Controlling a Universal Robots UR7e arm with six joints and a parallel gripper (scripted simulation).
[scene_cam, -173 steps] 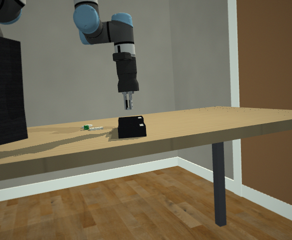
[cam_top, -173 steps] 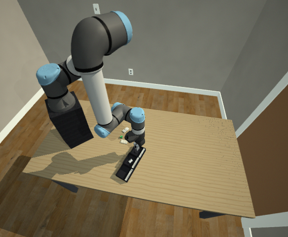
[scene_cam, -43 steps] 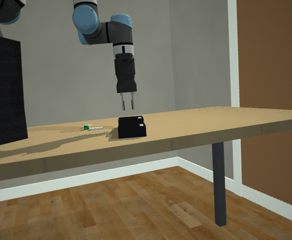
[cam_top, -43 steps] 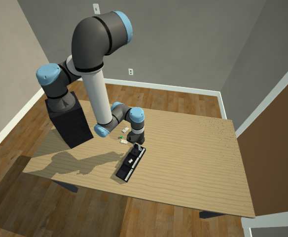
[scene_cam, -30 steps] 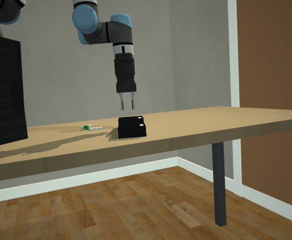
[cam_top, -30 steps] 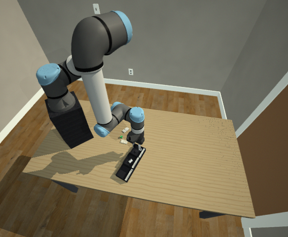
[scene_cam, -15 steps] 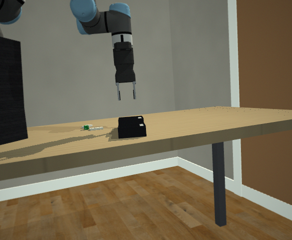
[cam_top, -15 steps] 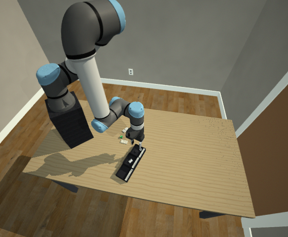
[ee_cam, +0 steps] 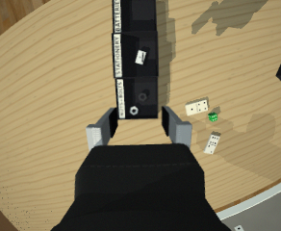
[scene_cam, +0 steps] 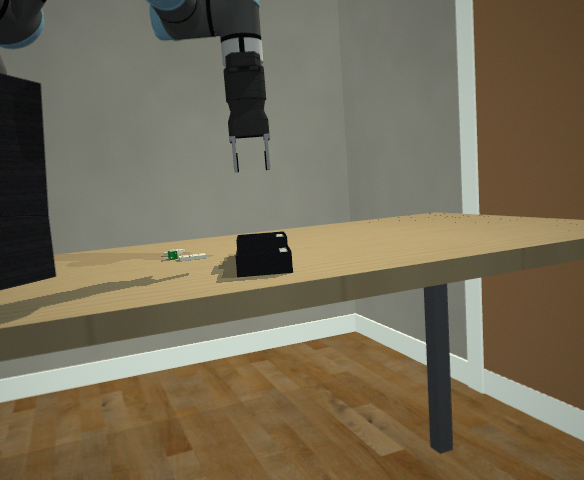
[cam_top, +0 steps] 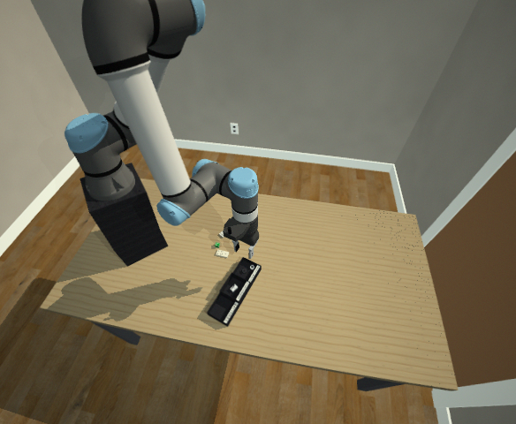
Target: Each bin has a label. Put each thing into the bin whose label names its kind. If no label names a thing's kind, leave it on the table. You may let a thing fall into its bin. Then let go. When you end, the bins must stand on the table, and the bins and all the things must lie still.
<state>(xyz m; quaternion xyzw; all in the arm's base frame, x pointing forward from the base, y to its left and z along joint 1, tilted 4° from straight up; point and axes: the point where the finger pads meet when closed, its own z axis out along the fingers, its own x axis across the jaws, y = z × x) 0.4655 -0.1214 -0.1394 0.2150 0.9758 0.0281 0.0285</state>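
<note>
The gripper (scene_cam: 251, 166) hangs straight down, high above the nearest labelled bin (ee_cam: 140, 98), fingers (scene_cam: 235, 155) spread wide and empty; open surface (cam_top: 340, 283) lies rightward.

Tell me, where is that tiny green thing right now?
In the wrist view the small green piece lies on the table, right of the black bins, between two little white items.

The white labels (ee_cam: 119, 48) along the bins' (ee_cam: 140, 13) left side are too small to read. The three small things (ee_cam: 197, 107) on the table to their right are too small to name. The arm's upper joints run off the top edge in the top and exterior views.
</note>
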